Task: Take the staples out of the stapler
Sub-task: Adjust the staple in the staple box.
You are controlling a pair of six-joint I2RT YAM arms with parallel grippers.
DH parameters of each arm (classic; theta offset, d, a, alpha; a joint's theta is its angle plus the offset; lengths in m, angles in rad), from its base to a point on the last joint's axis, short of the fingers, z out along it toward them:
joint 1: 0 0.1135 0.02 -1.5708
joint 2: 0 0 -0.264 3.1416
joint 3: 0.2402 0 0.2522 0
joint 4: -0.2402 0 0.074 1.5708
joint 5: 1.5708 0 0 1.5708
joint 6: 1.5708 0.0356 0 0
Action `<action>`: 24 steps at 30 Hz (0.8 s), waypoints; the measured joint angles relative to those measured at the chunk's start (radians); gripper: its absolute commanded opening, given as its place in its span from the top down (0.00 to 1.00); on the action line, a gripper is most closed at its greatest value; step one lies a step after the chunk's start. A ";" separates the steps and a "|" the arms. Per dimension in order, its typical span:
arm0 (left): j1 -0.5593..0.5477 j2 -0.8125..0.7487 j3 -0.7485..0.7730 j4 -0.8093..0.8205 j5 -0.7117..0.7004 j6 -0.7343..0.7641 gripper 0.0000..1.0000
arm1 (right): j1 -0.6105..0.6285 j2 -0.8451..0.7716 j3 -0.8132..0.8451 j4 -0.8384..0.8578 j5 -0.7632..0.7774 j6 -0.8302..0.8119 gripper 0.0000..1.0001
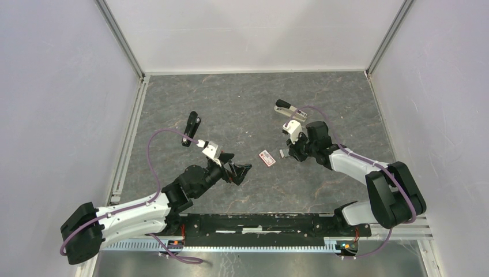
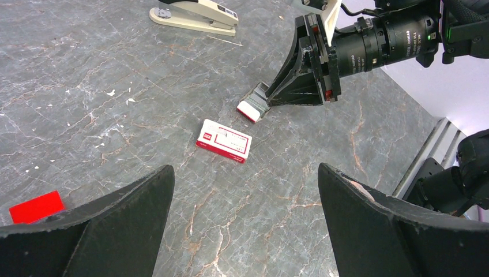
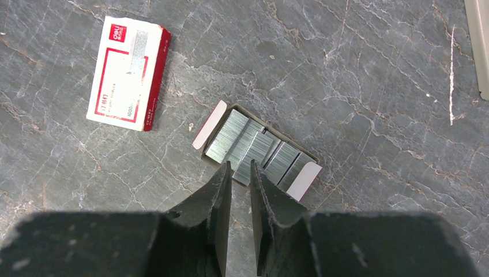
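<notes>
The stapler (image 1: 286,108), with a black top and a pale base, lies at the back right; it also shows at the top of the left wrist view (image 2: 193,12). My right gripper (image 1: 287,152) hangs over an open tray of staple strips (image 3: 256,151). Its jaws stand a narrow gap apart (image 3: 239,167), with nothing between the tips. My left gripper (image 2: 245,173) is wide open and empty, well above bare table short of the red and white staple box sleeve (image 2: 224,140).
A slim black bar (image 1: 191,128) lies at the left, behind my left arm. A red part of the gripper shows by my left finger. A thin pale strip (image 3: 451,75) lies on the table near the stapler. White walls close in the grey marbled table (image 1: 242,98).
</notes>
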 measured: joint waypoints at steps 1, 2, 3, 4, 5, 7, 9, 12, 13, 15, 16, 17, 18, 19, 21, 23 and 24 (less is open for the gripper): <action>0.000 0.000 0.000 0.000 0.000 0.000 0.00 | 0.000 0.000 0.000 0.000 0.001 0.000 0.76; 0.000 0.000 0.000 0.000 0.000 0.000 0.00 | 0.000 0.000 0.001 0.000 0.001 0.000 0.76; 0.000 0.000 0.000 0.000 0.000 0.000 0.00 | 0.000 0.000 0.001 0.000 0.002 0.000 0.76; 0.000 0.000 0.000 0.000 0.000 0.000 0.00 | 0.000 0.000 0.002 -0.001 0.004 0.000 0.76; 0.000 0.000 0.000 0.000 0.000 0.000 0.00 | 0.000 0.000 0.003 -0.001 0.006 -0.001 0.76; 0.000 -0.001 0.000 0.000 0.000 0.000 0.00 | 0.000 -0.001 0.005 0.000 0.011 -0.002 0.75; 0.000 -0.003 0.000 0.000 0.000 0.000 0.00 | 0.000 -0.002 0.005 -0.001 0.018 -0.002 0.75; 0.000 -0.006 0.000 -0.001 0.000 0.000 0.00 | -0.008 -0.006 0.005 -0.001 0.019 -0.003 0.74; 0.000 -0.008 0.000 -0.001 0.000 -0.001 0.00 | -0.015 -0.010 0.005 -0.001 0.015 -0.003 0.74; 0.000 -0.009 0.000 0.000 0.000 -0.005 0.00 | -0.047 -0.024 0.005 -0.001 0.000 -0.001 0.74; 0.000 -0.008 -0.001 0.002 0.000 -0.013 0.00 | -0.064 -0.032 0.005 -0.001 -0.007 0.000 0.74; 0.000 -0.006 -0.002 0.005 0.000 -0.021 0.01 | -0.085 -0.042 0.005 0.000 -0.019 0.001 0.73; 0.000 0.000 -0.003 0.011 0.000 -0.027 0.01 | -0.111 -0.054 0.005 0.000 -0.035 0.004 0.73; 0.000 0.014 -0.003 0.020 0.000 -0.035 0.02 | -0.130 -0.064 0.005 0.003 -0.048 0.008 0.72; 0.000 0.059 -0.002 0.039 0.004 -0.051 0.02 | -0.168 -0.076 0.005 0.011 -0.084 0.019 0.69; 0.000 0.117 0.005 0.047 0.010 -0.067 0.02 | -0.201 -0.077 0.005 0.020 -0.128 0.032 0.67; 0.000 0.149 0.012 0.050 0.016 -0.076 0.02 | -0.222 -0.076 0.005 0.022 -0.159 0.042 0.66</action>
